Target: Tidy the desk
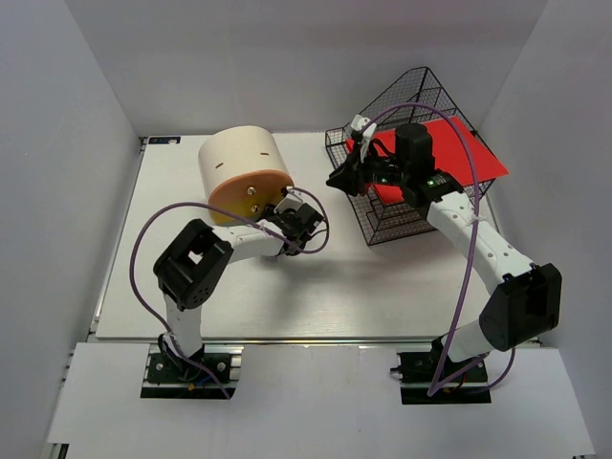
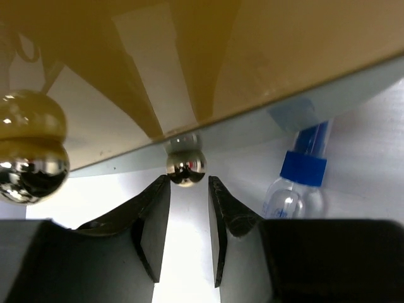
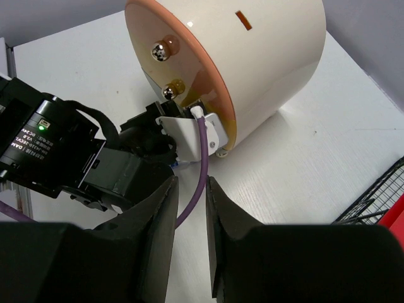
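Left fingers (image 2: 151, 227) slightly apart at a knob (image 2: 185, 167); right fingers (image 3: 158, 233) slightly apart, gripping nothing.
The knob, a shiny ball on the orange face of the round drawer box (image 1: 244, 172), sits just off the left tips, not between them. The box rests at the far left of the white counter (image 1: 382, 287), which spreads under both arms. A blue-capped bottle (image 2: 303, 180) lies by the box. The right fingers hang beside the near-left corner of the wire basket (image 1: 421, 96) at the counter's far right, which holds a red sheet (image 1: 478, 153).
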Robot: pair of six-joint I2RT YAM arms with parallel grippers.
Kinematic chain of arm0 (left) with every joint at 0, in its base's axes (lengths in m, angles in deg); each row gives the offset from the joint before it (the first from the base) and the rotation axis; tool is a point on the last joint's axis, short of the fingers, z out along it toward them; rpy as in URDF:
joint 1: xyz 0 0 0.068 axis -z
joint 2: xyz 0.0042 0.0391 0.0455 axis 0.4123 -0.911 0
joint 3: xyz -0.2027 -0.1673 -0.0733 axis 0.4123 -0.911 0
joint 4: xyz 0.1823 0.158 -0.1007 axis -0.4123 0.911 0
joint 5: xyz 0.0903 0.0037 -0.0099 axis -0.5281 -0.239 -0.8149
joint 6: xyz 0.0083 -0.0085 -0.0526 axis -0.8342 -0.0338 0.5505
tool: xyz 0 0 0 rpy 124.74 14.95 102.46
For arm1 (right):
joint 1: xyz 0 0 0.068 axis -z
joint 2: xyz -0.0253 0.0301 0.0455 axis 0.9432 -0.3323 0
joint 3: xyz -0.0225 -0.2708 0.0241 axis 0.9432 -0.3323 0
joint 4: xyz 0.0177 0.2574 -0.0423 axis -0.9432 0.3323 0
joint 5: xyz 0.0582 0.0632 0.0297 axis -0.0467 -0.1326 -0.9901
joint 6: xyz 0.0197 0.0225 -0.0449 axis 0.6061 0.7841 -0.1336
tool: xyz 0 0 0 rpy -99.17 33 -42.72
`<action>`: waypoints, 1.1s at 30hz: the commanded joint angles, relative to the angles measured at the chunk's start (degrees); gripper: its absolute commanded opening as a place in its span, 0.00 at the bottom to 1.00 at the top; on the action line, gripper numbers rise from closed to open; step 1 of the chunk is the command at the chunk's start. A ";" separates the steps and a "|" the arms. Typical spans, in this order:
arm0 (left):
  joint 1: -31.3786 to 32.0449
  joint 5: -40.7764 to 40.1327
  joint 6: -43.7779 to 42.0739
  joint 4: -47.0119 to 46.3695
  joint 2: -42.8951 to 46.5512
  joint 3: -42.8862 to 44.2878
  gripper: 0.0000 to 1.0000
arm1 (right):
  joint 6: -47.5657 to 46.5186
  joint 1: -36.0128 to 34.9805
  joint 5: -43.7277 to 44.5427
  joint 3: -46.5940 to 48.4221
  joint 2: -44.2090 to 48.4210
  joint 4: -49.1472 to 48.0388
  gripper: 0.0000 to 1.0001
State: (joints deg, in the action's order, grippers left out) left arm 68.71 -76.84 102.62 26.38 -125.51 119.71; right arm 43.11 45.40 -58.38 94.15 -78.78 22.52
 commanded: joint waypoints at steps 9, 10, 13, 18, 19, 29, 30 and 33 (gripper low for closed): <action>-0.76 -4.43 -1.54 -6.41 -0.80 1.37 0.44 | -0.75 0.76 -0.44 -0.38 1.39 -0.15 0.30; -0.76 -4.60 -1.54 -6.41 -1.16 1.55 0.44 | -0.75 0.67 -0.44 -0.38 1.39 -0.15 0.30; -0.76 -4.96 -1.45 -6.76 -1.60 1.55 0.42 | -0.75 0.85 -0.53 -0.47 1.39 -0.15 0.30; -1.29 -6.27 -1.54 -7.20 -2.48 1.64 0.40 | -0.75 1.11 -0.88 -0.55 1.48 -0.06 0.30; -1.29 -6.28 -1.54 -7.37 -2.65 1.55 0.37 | -0.75 1.02 -0.80 -0.55 1.48 -0.15 0.30; 0.72 -1.90 -0.84 -6.85 -1.61 0.76 0.00 | -0.84 1.46 -1.06 -0.64 1.57 -0.15 0.29; 0.73 -0.49 -0.32 -6.59 -1.43 0.58 0.00 | -0.75 1.46 -1.06 -0.64 1.57 -0.24 0.29; 2.05 2.07 0.92 -6.23 -0.02 -0.91 0.00 | -0.75 1.55 -1.15 -0.55 1.65 -0.24 0.29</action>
State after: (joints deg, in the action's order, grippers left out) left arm 68.97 -81.64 101.18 19.98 -128.07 119.75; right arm 43.11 46.58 -58.62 94.13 -78.78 22.54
